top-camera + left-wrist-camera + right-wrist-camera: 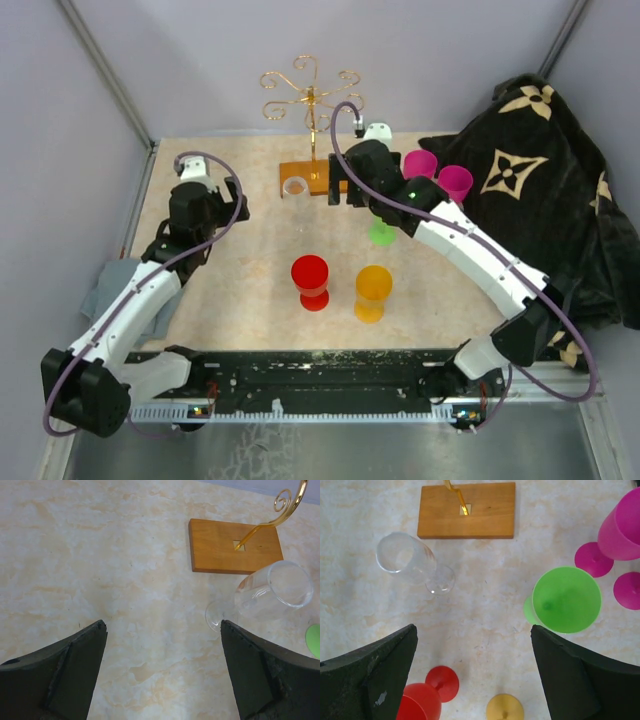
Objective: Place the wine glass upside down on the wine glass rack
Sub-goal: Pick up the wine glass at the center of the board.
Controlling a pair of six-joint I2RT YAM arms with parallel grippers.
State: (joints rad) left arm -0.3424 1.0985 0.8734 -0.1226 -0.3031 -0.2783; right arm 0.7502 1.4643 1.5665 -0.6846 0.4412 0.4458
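Note:
The wine glass rack (pixel 311 92) is gold wire with scroll arms on an orange-brown wooden base (pixel 312 181). A clear wine glass (pixel 295 187) stands upright on the table just left of the base's front; it also shows in the left wrist view (pixel 272 591) and the right wrist view (pixel 409 560). My left gripper (pixel 238 196) is open and empty, left of the glass (pixel 164 626). My right gripper (pixel 338 186) is open and empty, hovering beside the base above the table (pixel 473 629). Nothing hangs on the rack.
A red glass (pixel 310 281) and an orange-yellow glass (pixel 373 291) stand in the middle. A green glass (pixel 566 600) sits under my right arm, with two magenta glasses (pixel 437 172) behind it. A black patterned cloth (pixel 540 190) covers the right side.

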